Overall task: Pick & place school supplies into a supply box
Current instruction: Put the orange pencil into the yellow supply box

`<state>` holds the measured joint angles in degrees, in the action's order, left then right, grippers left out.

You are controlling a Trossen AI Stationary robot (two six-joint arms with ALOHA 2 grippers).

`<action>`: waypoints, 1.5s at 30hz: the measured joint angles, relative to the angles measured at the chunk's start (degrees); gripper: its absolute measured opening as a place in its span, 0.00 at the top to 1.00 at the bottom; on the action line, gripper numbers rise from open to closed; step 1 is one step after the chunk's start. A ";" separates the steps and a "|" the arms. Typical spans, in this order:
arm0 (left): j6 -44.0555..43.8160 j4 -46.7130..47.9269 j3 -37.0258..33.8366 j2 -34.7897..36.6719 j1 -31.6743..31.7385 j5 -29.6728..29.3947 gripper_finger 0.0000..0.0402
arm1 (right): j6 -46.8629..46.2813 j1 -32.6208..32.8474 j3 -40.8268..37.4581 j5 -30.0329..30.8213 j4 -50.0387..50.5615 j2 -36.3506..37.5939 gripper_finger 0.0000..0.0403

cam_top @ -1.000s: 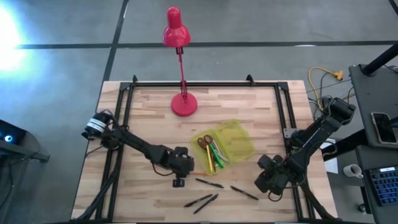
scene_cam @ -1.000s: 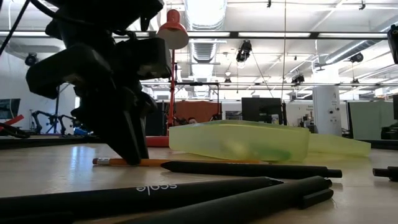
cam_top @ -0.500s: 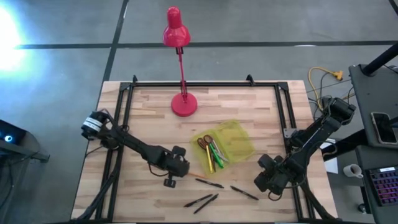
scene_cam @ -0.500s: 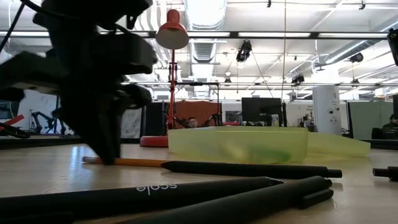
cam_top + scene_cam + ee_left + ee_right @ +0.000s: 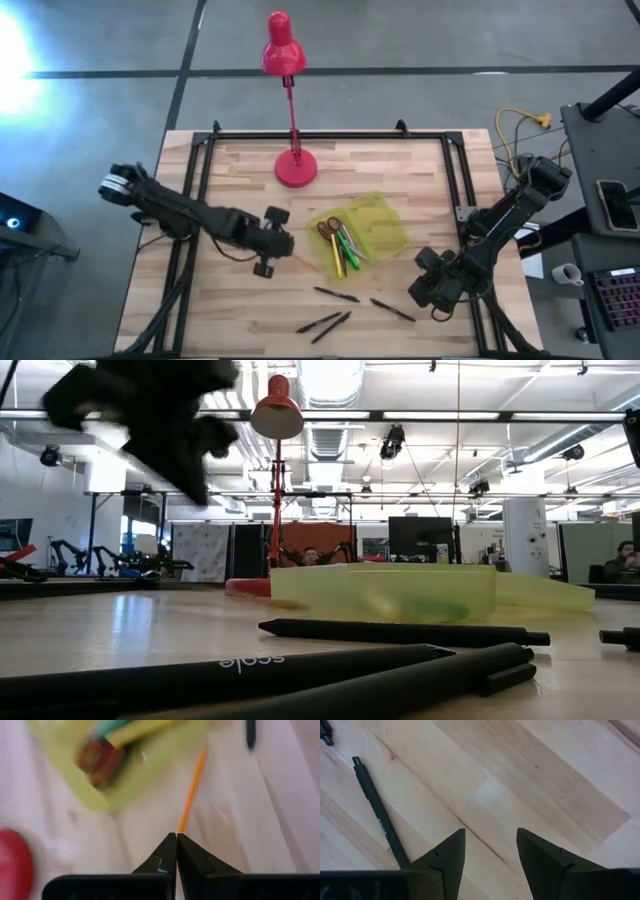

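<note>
My left gripper [image 5: 282, 248] hangs above the table, left of the supply box, shut on an orange pencil [image 5: 192, 790]. In the low view it shows blurred at the upper left [image 5: 190, 465]. The supply box [image 5: 372, 228], a translucent yellow-green case, lies open mid-table. In it are red-handled scissors [image 5: 330, 228], a green marker and a thick yellow marker. Several black pens [image 5: 336, 294] lie on the wood near the front edge. My right gripper [image 5: 430, 292] stands open over bare wood at the front right, with a pen [image 5: 377, 815] beside it. My left gripper pinches the orange pencil by one end [image 5: 181, 827] between its two fingertips. The fingers slant down, and the pencil runs straight on ahead of them toward the box. The low view shows no pencil left on the table.
A red desk lamp stands on its base [image 5: 295, 168] at the far middle of the table, its head out past the far edge. A black frame rail [image 5: 205, 160] runs around the tabletop. Bare wood lies left of the box.
My left gripper has taken hold of the orange pencil on the table. It has then risen and drawn back toward the table's left and far side. The pencil has left the wood where it lay in front of the box.
</note>
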<state>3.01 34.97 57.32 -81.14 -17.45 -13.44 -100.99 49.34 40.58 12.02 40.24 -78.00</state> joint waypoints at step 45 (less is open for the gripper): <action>23.06 -11.35 -7.36 -11.66 16.67 11.78 0.67 | -8.28 0.00 -2.07 1.69 -0.84 -0.07 0.58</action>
<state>26.07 23.62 49.95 -92.80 -0.78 -1.67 -109.27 49.34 38.51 13.70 39.40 -78.06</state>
